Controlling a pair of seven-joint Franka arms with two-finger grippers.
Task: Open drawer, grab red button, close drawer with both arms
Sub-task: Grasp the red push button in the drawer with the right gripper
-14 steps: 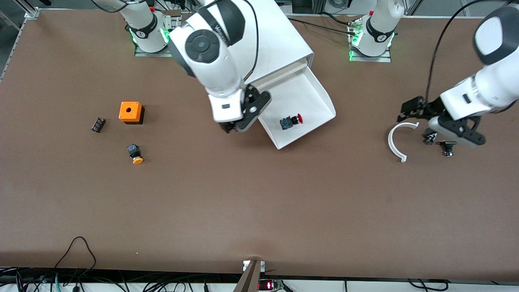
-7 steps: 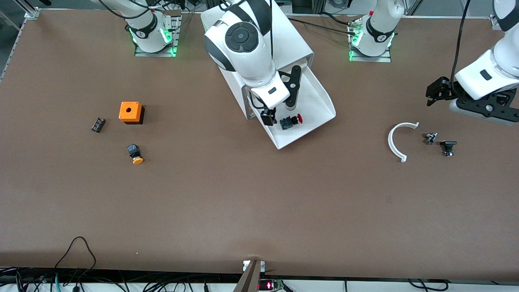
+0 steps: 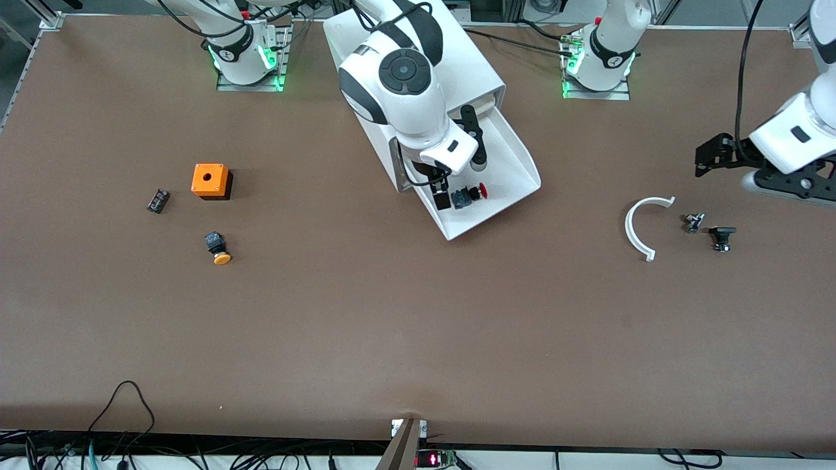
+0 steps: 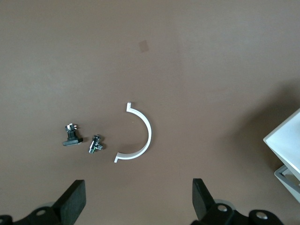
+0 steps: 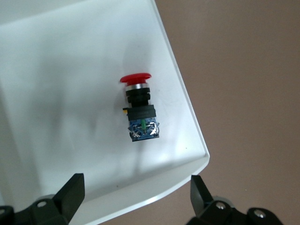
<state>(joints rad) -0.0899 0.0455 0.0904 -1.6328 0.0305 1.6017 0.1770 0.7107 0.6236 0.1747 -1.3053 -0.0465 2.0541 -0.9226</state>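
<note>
The drawer (image 3: 506, 163) is pulled out of the white cabinet (image 3: 457, 62) and lies open. The red-capped button (image 3: 469, 195) lies on its side in the drawer, near the front lip. My right gripper (image 3: 460, 177) is open and hangs well above the button. In the right wrist view the button (image 5: 139, 110) lies on the drawer floor (image 5: 70, 93), ahead of the open right gripper (image 5: 136, 197). My left gripper (image 3: 787, 188) is open and empty in the air at the left arm's end of the table, also seen in the left wrist view (image 4: 138, 204).
A white arc piece (image 3: 637, 228) and two small dark parts (image 3: 693, 222) (image 3: 721, 236) lie below the left gripper. Toward the right arm's end lie an orange box with a hole (image 3: 210, 180), an orange-yellow capped button (image 3: 217, 249) and a small black part (image 3: 157, 200).
My right gripper has swung from beside the drawer to over it and has come down toward the button. My left gripper has risen away from the small parts.
</note>
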